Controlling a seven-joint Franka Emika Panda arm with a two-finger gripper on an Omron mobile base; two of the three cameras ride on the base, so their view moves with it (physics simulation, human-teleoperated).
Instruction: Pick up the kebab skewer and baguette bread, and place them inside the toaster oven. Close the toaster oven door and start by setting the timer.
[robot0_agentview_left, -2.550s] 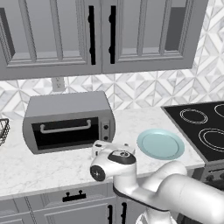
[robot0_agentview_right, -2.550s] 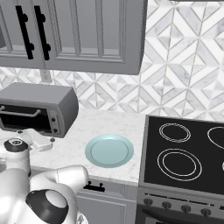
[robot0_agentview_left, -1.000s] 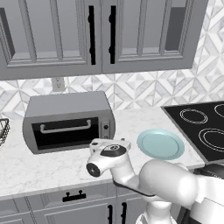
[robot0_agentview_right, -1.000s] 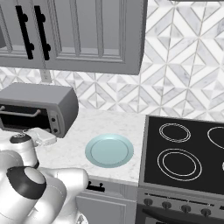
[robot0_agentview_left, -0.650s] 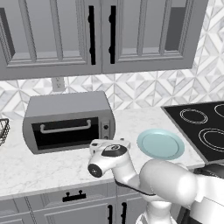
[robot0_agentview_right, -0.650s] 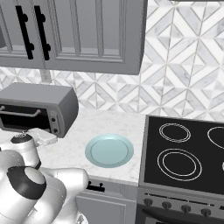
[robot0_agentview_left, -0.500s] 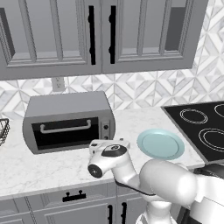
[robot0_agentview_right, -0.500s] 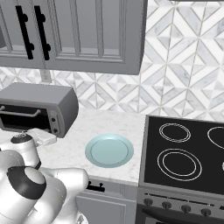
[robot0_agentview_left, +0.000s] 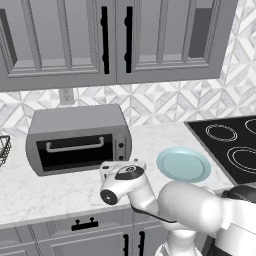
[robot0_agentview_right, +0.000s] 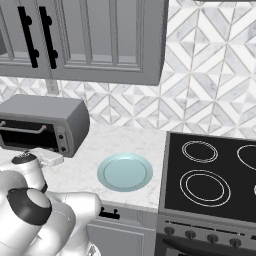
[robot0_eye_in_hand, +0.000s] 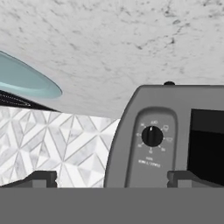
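Observation:
The toaster oven (robot0_agentview_left: 75, 122) stands on the marble counter with its door (robot0_agentview_left: 70, 155) shut; the silver bar handle (robot0_agentview_left: 75, 146) crosses the dark glass. The kebab skewer and the baguette bread are out of view. My gripper (robot0_agentview_left: 120, 164) hovers just in front of the oven's right-side knob panel (robot0_agentview_left: 120, 146), and it also shows beside the oven's corner (robot0_agentview_right: 47, 156). In the hand view, which is rolled upside down, the gripper (robot0_eye_in_hand: 113, 179) is open, its two fingertips wide apart and empty. The timer knob (robot0_eye_in_hand: 152, 136) lies straight ahead between them, a short way off.
A pale blue plate (robot0_agentview_left: 183, 164) lies empty on the counter right of the oven, also seen as the plate (robot0_agentview_right: 125, 171). The black cooktop (robot0_agentview_left: 230, 147) is farther right. A wire basket (robot0_agentview_left: 2, 150) sits at the left edge. Grey wall cabinets hang above.
Over the first second and a half my hand rose slightly and settled facing the oven's knob panel. It has stayed nearly still since, with the fingers wide apart throughout.

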